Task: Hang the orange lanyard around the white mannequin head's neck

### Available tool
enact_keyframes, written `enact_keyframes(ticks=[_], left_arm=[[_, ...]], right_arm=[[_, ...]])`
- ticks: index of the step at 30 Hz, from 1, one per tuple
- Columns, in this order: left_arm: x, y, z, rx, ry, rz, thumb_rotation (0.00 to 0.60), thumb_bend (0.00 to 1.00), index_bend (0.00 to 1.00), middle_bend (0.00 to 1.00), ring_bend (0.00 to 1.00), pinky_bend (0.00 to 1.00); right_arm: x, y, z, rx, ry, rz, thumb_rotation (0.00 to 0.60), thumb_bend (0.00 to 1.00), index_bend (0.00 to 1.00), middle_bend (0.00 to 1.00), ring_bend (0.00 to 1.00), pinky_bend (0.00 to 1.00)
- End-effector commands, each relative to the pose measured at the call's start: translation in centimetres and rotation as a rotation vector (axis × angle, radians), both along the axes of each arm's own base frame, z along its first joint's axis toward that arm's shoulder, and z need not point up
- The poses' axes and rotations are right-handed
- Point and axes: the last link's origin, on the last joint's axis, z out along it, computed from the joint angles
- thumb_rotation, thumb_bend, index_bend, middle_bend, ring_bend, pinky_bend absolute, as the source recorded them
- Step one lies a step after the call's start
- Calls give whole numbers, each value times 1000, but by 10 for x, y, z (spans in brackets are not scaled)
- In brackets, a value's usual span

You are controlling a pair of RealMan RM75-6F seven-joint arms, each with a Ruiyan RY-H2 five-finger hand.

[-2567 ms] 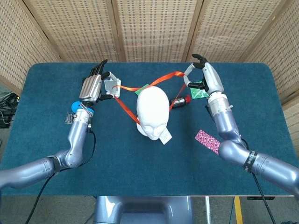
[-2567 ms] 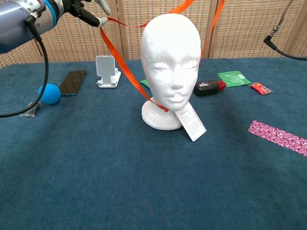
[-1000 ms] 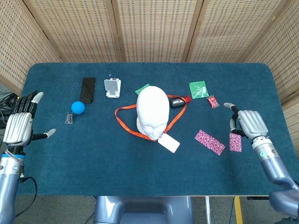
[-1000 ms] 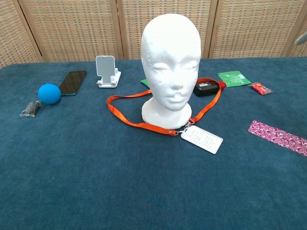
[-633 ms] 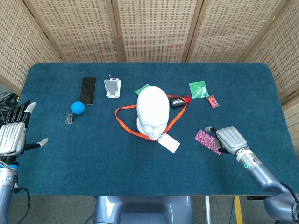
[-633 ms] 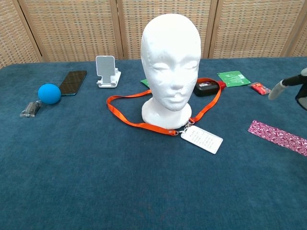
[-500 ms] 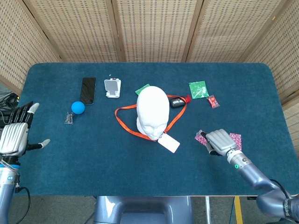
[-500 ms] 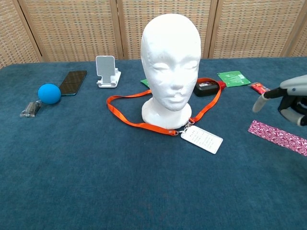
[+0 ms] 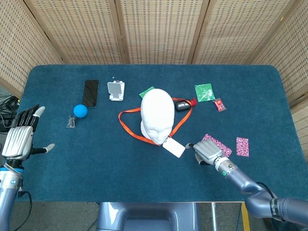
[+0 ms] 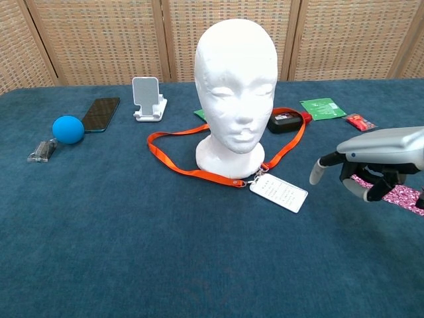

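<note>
The big blue table fills most of the view. In the middle stands the white mannequin head on its round base, face toward the robot. The orange lanyard lies in a loop flat on the table around the base of the head, down low, not up on the neck. A white card is clipped to the front of the loop and lies flat on the table.

The right hand is low over the table, near the white card and not touching it. Its fingers are bent loosely, a little apart, and hold nothing. It hides part of a pink patterned strip. The left hand is at the far left edge of the table. Its fingers are straight and wide, with the thumb out to the side, and it holds nothing.

Behind the head are a black phone, a white phone stand, a blue ball, a green packet and a small red packet.
</note>
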Motion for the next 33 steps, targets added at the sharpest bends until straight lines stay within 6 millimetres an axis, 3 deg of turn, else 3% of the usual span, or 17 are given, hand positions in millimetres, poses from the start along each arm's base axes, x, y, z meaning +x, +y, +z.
enact_keyframes(ticks=[1,16,33], left_arm=[[0,0,0,-1,-2,1,600,17,0,0,0,0],[-2,2,1,-5,-15,7,600,30,0,0,0,0],[-1,2,-1,-14,-21,6,600,31,0,0,0,0]], right_arm=[[5,-3,-6,-2,0,5,600,891,257,762,789,965],[15,1,-37,44,62,-9,600,892,269,762,789,965],[25,47,-37,213,116,62,600,892,309,763,789,965]])
